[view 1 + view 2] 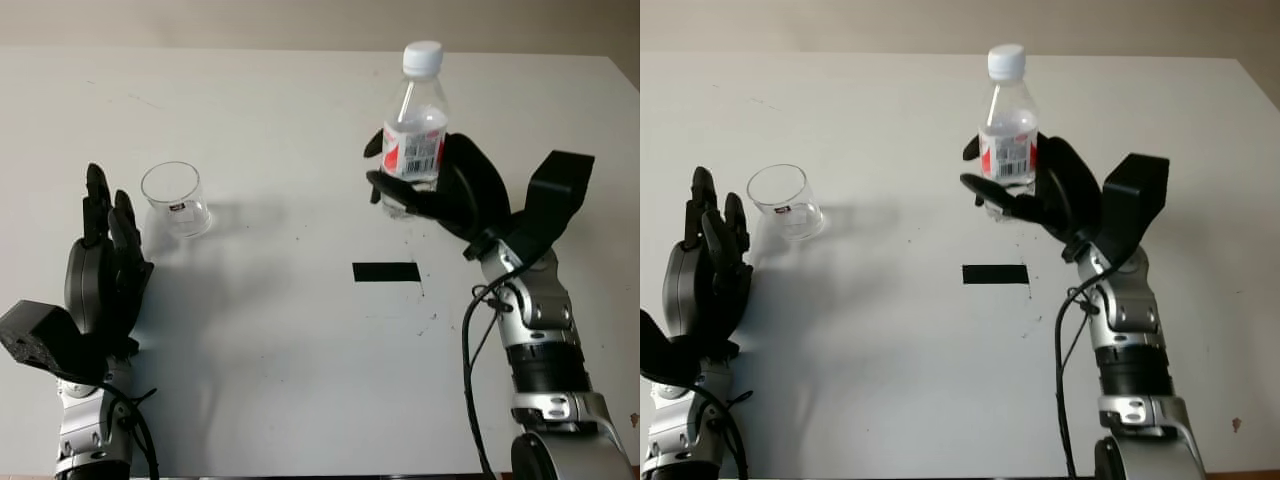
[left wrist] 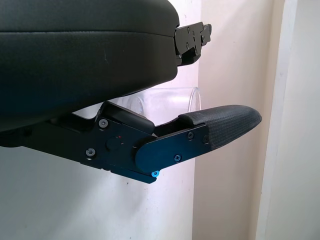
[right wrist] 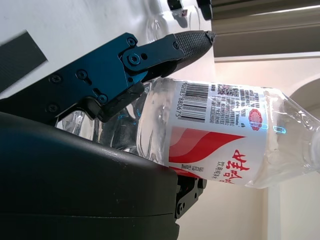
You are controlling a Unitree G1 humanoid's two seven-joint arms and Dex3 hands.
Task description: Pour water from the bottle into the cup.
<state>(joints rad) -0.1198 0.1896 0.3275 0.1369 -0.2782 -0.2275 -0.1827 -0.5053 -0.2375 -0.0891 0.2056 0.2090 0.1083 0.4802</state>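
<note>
Nearest to the robot, the 2 arms are coming in from the lower edge over the white bench point(image 1: 300, 380). The left hand point(image 1: 100, 270) is standing at the near left of the bench with its black fingers point(image 1: 97, 205) pointing away from the robot. This hand is open and is holding nothing. In the left wrist view 1 padded fingertip point(image 2: 227, 125) is reaching out past the black shell, and part of the clear cup point(image 2: 165, 102) is showing just behind it.

A little farther, near the middle of the bench, a small black rectangular mark point(image 1: 386, 271) is lying flat on the surface. Some tiny dark specks are lying around it.

On the right side, the right hand point(image 1: 440, 190) is being held above the bench, beyond the black mark. Its fingers are closing around the lower part of the bottle point(image 1: 416, 125), so the hand is gripping the bottle firmly. In the right wrist view a finger with a textured tip point(image 3: 187, 42) is pressing on 1 side of the clear body, and the black palm is lying against the other side.

The bottle is standing upright in this grasp. It is clear plastic with a white cap point(image 1: 422, 57) on top and a red and white label point(image 3: 215, 130) with a barcode.

The cup point(image 1: 175, 198) is standing on the bench at the far left, just to the right of the left fingertips and well apart from the bottle. It is a clear glass and is carrying a small dark sticker on its side.
</note>
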